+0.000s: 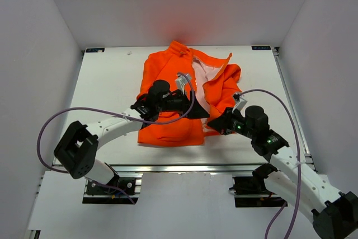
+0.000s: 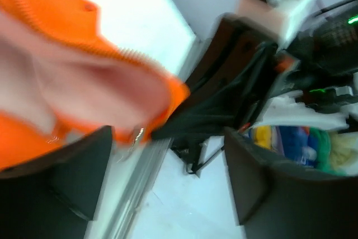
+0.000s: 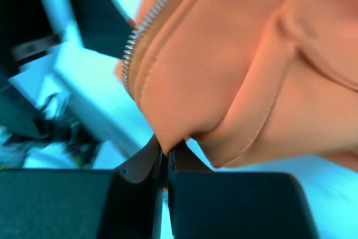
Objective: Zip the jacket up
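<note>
Orange is the colour of the jacket [image 1: 168, 130]. It lies in the middle of the white table [image 1: 106, 82], a bit toward the far side. Its front is open, and the pale lining [image 1: 205, 74] shows between the two front sides. So the zipper [image 3: 142, 32] is not done up at all, as far as I can see.

The right gripper [image 3: 168, 158] is shut tight on the jacket. It pinches a bottom corner of one front side, right by the end of the zipper teeth. The left gripper [image 2: 168, 135] has its fingers wide apart and holds nothing. An orange corner of the jacket sits just in front of it, but that view is blurry, so I cannot tell if it touches. From above, both grippers are close together at the near edge of the jacket, at the bottom of the opening.

I think the job is only at its start. The two bottom ends have to meet, one end has to go into the slider, and the slider has to be pulled up to the collar [image 1: 179, 46] on the far side. I cannot see the slider.
</note>
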{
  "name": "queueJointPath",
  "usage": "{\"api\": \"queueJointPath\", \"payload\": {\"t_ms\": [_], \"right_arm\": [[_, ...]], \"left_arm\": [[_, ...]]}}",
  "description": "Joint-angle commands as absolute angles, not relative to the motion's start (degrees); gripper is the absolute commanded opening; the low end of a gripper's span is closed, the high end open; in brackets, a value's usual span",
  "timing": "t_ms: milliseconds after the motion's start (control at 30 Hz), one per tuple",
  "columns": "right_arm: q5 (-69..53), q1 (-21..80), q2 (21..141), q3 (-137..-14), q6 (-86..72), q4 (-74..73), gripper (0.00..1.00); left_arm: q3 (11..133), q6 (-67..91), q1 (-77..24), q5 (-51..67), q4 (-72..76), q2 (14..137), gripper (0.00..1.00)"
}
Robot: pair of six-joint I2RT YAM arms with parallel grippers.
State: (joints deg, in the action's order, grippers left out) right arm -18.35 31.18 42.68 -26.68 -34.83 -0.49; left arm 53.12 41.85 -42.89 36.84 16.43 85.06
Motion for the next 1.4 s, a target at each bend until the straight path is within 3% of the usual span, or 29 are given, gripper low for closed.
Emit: {"api": "queueJointPath", "payload": {"t_ms": [0,33,167,300,500,700,900,1100,1267,1367], "right_arm": [[-4.9,30.9,40.7,-32.2,-31.5,-13.9,0.00],[0.0,30.6,40.5,-33.5,-31.1,-16.3,0.00],[8.3,29.1,41.6,-35.6,-31.8,-24.3,0.00],[8.7,28.1,43.2,-35.9,-31.8,-26.5,0.00],[9.4,27.8,42.8,-35.0,-32.0,-26.3,0.00],[10.7,27.5,40.2,-34.0,-32.3,-26.9,0.00],[9.8,27.5,39.9,-33.8,-32.6,-27.1,0.00],[9.3,27.5,39.9,-33.5,-32.2,-26.8,0.00],[9.2,27.5,40.2,-33.1,-32.1,-26.5,0.00],[8.8,27.4,40.4,-33.0,-31.9,-26.0,0.00]], "left_arm": [[56.2,35.2,-43.2,27.8,0.4,79.4,0.93],[56.3,34.5,-43.2,25.9,-6.2,78.7,0.98],[55.2,36.4,-43.3,22.8,-13.8,78.2,0.98],[55.9,37.9,-46.3,18.4,-18.9,82.1,0.98],[66.6,38.2,-53.3,10.7,-27.3,95.0,0.98],[73.5,43.8,-55.4,4.5,-33.5,104.8,0.89],[82.3,50.7,-57.6,-5.2,-46.2,111.8,0.89],[83.8,52.4,-57.7,-5.6,-46.7,112.1,0.84],[81.9,51.3,-59.3,-9.0,-43.9,105.6,0.98],[80.5,51.6,-59.3,-9.9,-44.2,104.7,0.98]]}}
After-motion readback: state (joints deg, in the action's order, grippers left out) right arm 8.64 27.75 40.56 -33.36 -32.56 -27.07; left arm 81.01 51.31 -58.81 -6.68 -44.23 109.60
